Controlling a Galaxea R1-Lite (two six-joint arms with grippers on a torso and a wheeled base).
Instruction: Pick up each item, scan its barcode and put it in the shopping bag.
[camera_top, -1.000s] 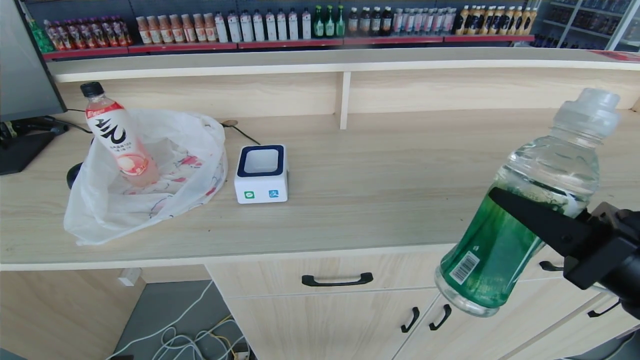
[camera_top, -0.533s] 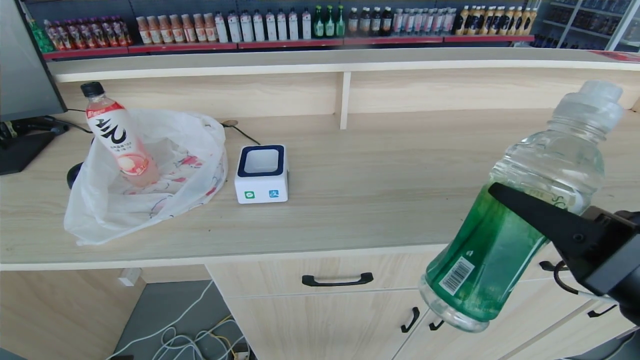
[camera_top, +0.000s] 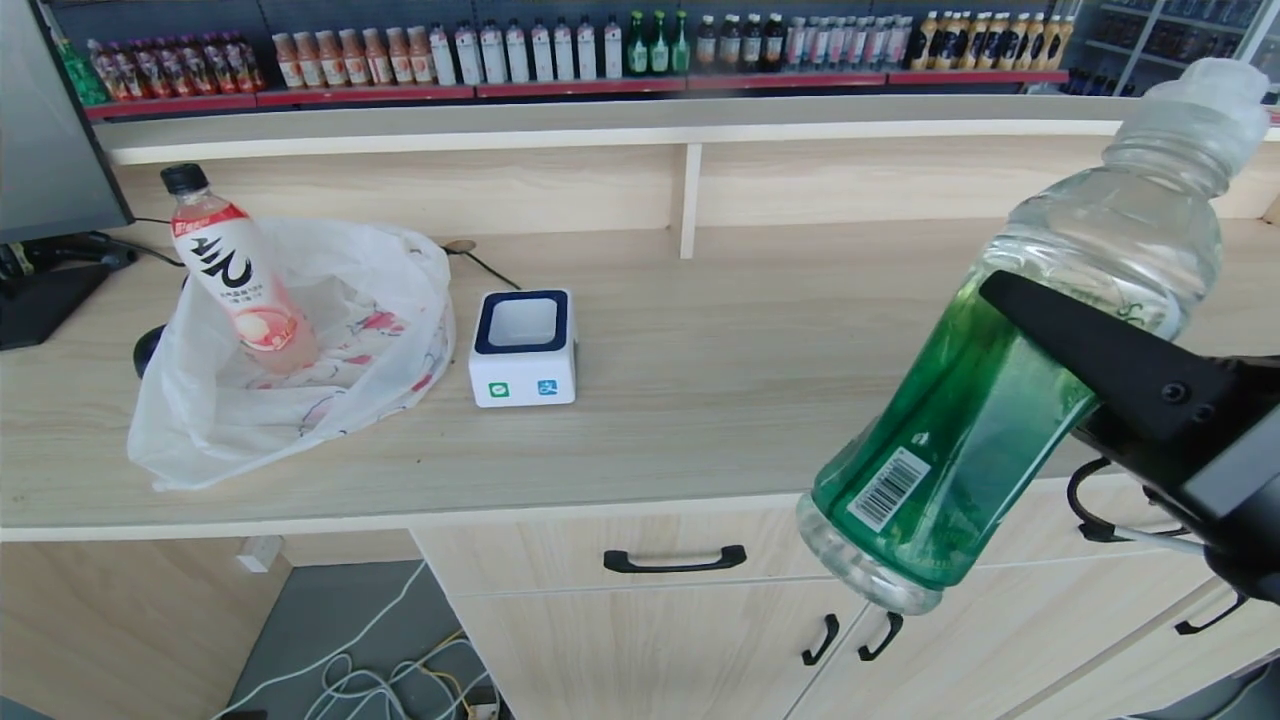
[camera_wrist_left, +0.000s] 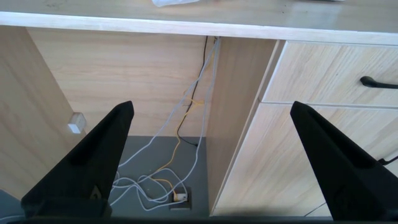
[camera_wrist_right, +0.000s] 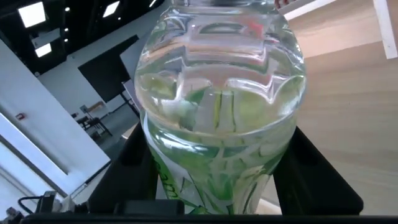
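My right gripper (camera_top: 1060, 345) is shut on a clear bottle with a green label (camera_top: 1010, 380), held tilted in the air at the right, in front of the counter's edge; its barcode (camera_top: 886, 488) faces me near the base. The right wrist view looks along the bottle (camera_wrist_right: 221, 118) between the black fingers (camera_wrist_right: 317, 180). The white scanner box (camera_top: 523, 347) stands mid-counter. To its left lies the white shopping bag (camera_top: 290, 350) with a pink drink bottle (camera_top: 240, 275) standing tilted in it. My left gripper (camera_wrist_left: 211, 162) is held open in front of the counter, at about the height of its top, facing the cabinet front.
A raised wooden ledge (camera_top: 640, 125) runs along the counter's back, with shelves of drinks (camera_top: 600, 50) behind. A monitor (camera_top: 50, 120) and cables sit at the far left. Drawers with black handles (camera_top: 675, 560) lie under the counter; loose cables (camera_wrist_left: 180, 155) hang below.
My right gripper has raised the green bottle and carried it left, closer to the counter. The bag, pink bottle and scanner have stayed put.
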